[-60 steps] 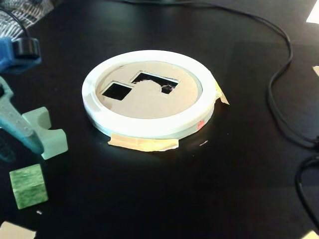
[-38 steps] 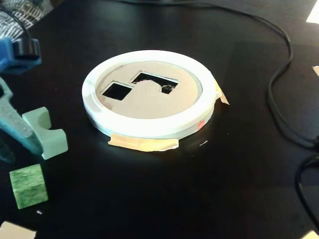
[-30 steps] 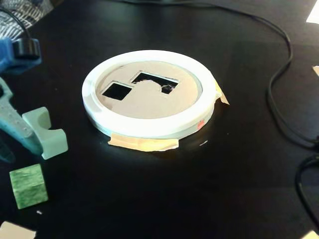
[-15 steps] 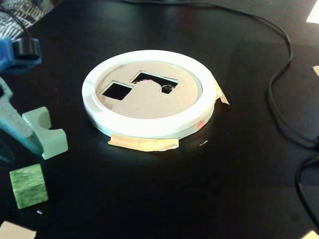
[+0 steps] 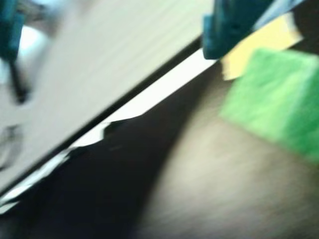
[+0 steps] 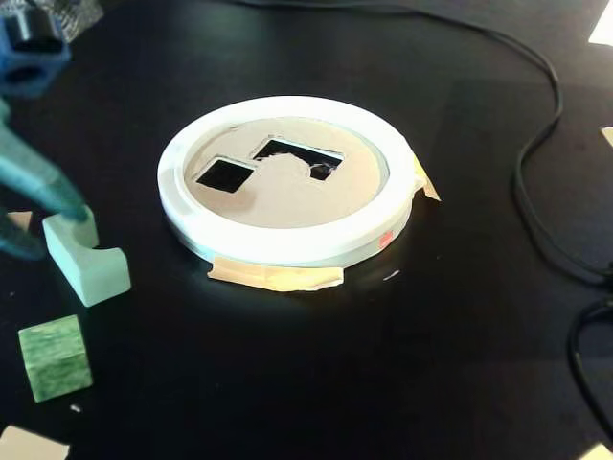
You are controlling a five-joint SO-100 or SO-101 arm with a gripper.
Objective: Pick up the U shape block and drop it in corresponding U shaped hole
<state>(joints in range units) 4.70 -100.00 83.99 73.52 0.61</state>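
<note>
U block (image 6: 84, 257): pale mint, lying flat on the black table (image 6: 460, 316), left side of the fixed view. Notch opens toward about 2 o'clock, toward the disc. Long axis runs roughly 11 to 5 o'clock in that view.

Gripper (image 6: 48, 225): teal, enters from the upper left of the fixed view. One finger (image 6: 43, 177) comes down to the block's far end at about 11 o'clock and looks to be touching or just above it. The other tip sits low at the left edge, about 9 o'clock from the block. Jaws stand apart, nothing held. Straddle looks partial: only the block's far end lies between the tips, so the block lies at 4–5 o'clock from the gripper.

Judgement: the coming close depends on whether the tips span the block's short width across that end. Contact can't be confirmed from here.

Green cube (image 6: 55, 356): at 6 o'clock from the U block, apart from it, clear of the jaws.

White ring tray (image 6: 287, 244): at 2–3 o'clock from the block, well apart, taped down. Inside it, a square hole (image 6: 224, 174) and a U-shaped hole (image 6: 292, 153) beside it.

Wrist view: heavily blurred; green cube (image 5: 279, 104) at right, teal finger (image 5: 229, 25) at top. U block not identifiable there.
</note>
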